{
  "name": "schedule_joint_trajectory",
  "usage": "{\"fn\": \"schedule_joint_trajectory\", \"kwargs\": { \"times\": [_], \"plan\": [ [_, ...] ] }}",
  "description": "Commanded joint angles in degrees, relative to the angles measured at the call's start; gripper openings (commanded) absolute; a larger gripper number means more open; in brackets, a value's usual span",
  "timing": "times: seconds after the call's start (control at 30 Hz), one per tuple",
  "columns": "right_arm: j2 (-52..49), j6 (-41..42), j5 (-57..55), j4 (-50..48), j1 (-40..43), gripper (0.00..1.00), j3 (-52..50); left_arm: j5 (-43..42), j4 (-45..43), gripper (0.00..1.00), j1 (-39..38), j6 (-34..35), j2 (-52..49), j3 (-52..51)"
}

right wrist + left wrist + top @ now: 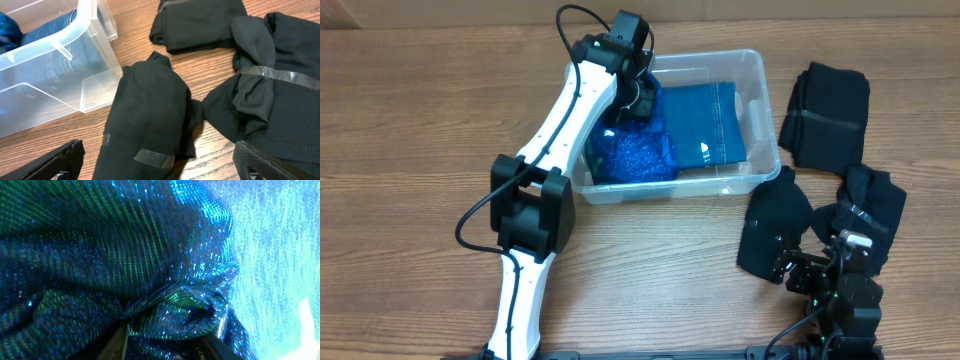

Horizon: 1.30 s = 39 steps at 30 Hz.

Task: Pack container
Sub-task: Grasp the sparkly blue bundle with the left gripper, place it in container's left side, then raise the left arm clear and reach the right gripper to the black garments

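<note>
In the left wrist view the sequinned blue fabric (125, 255) fills the left and middle of the frame, smeared with blur. Only the tips of the left gripper (167, 342) fingers (117, 341) poke in at the bottom edge — whether they pinch the cloth bunched between them cannot be told. From overhead that gripper is hidden under its own wrist inside the container (710, 56), and the arm covers part of the sequinned fabric (705, 125). The right gripper (160, 162) shows only two finger ends at opposite lower corners of its wrist view — the rest is cut off. There the container runs off the left edge and a black garment (280, 75) off the right.
</note>
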<state>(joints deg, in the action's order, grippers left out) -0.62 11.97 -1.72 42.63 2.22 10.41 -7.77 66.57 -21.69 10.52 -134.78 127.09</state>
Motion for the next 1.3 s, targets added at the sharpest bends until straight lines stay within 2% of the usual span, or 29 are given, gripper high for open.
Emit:
{"fn": "schedule_joint_trajectory", "kwargs": {
  "times": [0.0, 0.03, 0.1, 0.17, 0.23, 0.33, 0.43, 0.47, 0.5, 0.63, 0.73, 0.87, 0.9, 1.03, 1.1, 1.27],
  "plan": [
    [0.46, -0.02, -0.07, -0.17, -0.07, 1.00, -0.98, 3.76, 5.07, 0.55, 1.14, 0.20, 7.13, 6.40],
    [0.46, -0.02, -0.07, -0.17, -0.07, 1.00, -0.98, 3.74, 5.68, 0.63, 1.14, 0.17, 9.81, 7.28],
    [0.46, -0.02, -0.07, -0.17, -0.07, 1.00, -0.98, 3.72, 6.12, 0.87, 1.14, 0.17, 15.43, 7.43],
    [0.46, -0.02, -0.07, -0.17, -0.07, 1.00, -0.98, 3.96, 8.11, 1.00, 1.66, 0.15, 21.09, 7.43],
    [0.46, -0.02, -0.09, -0.44, -0.07, 1.00, -0.98, 3.91, 11.72, 1.00, 3.56, 0.20, 23.87, 7.43],
    [0.46, 0.90, 3.50, -8.15, -0.07, 1.00, -1.01, 3.89, 21.29, 1.00, 10.84, 0.22, 25.64, 7.43],
    [0.46, 10.49, 12.63, -8.33, -0.07, 1.00, -1.05, 3.87, 28.83, 1.00, 17.00, -1.36, 25.75, 7.43],
    [0.46, 13.90, 13.75, -9.97, -0.07, 1.00, -1.03, 3.89, 30.25, 1.00, 18.51, -3.52, 26.12, 7.43],
    [0.46, 13.81, 16.17, -12.15, -0.07, 1.00, -0.83, 3.87, 30.25, 1.00, 18.84, -4.81, 26.88, 7.39],
    [-2.67, 16.20, 17.84, -13.03, -0.07, 1.00, 7.41, 9.44, 29.59, 1.00, 18.78, -2.64, 35.28, 7.39],
    [-14.99, 16.57, 14.19, -5.57, -0.04, 1.00, 16.28, 11.13, 30.23, 1.00, 18.78, -1.73, 41.75, 7.39],
    [-42.05, 16.17, 14.23, -2.67, 0.13, 1.00, 27.23, 11.15, 30.23, 1.00, 18.78, -1.73, 45.77, 7.39],
    [-51.41, 16.13, 14.49, -2.60, 0.17, 1.00, 29.94, 11.15, 30.23, 1.00, 18.78, -1.73, 45.64, 7.39],
    [-72.37, 16.11, 14.58, -2.62, 1.27, 1.00, 31.85, 11.15, 30.23, 1.00, 18.78, -1.73, 45.42, 7.32],
    [-76.91, 15.21, 12.66, -2.51, 2.89, 1.00, 31.82, 11.15, 30.23, 1.00, 18.78, -1.73, 45.42, 7.32],
    [-76.85, 13.00, 11.23, 4.17, 5.97, 1.00, 31.82, 11.15, 30.21, 1.00, 18.78, -1.73, 45.31, 7.32]
  ]
}}
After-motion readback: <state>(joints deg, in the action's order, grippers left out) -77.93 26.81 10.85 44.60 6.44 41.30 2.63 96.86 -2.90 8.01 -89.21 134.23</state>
